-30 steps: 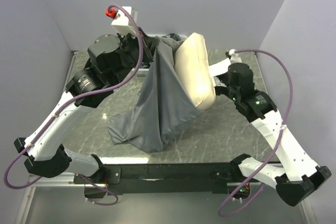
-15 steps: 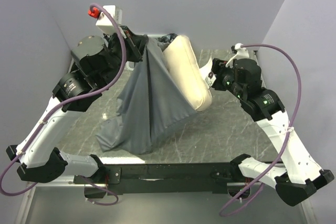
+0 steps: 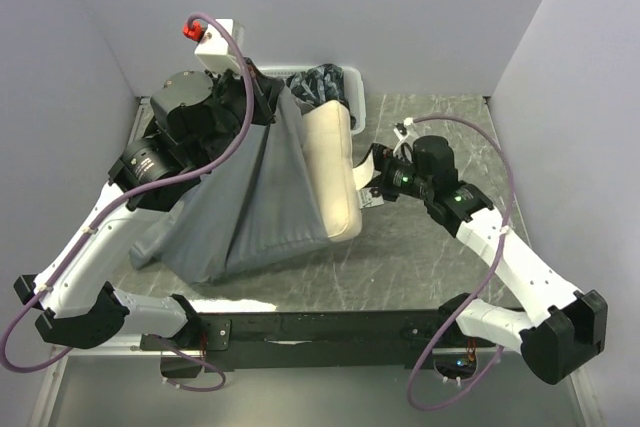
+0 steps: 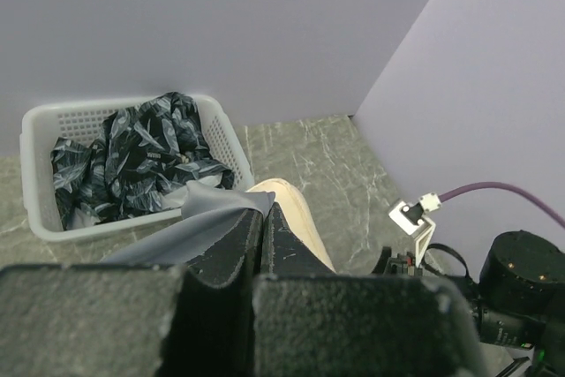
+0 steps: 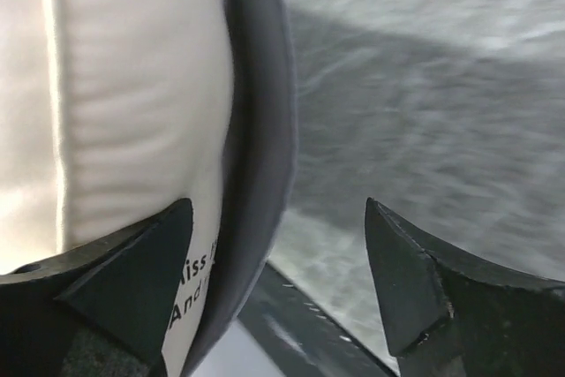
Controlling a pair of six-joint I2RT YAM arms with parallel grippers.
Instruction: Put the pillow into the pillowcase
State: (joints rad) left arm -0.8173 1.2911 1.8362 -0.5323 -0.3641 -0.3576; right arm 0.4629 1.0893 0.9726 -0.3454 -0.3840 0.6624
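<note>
So the pillow (image 3: 330,162) is standing on end around the middle of the bench (image 3: 420,267). It's leaning left into the grey pillowcase (image 3: 250,212), which hangs like a tent and covers its left side and near corner. The left hand (image 3: 272,99) is up high at the far end, fingers pressed together and pinching the pillowcase's top edge, and the right hand (image 3: 362,179) is spread open just beside the pillow's right face. At the far edge there's a white basket (image 4: 33,165) with a dark leafy cloth (image 4: 132,156) in it.

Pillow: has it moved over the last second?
Yes. The pillow shifted left with the pillowcase, away from the right wall.
</note>
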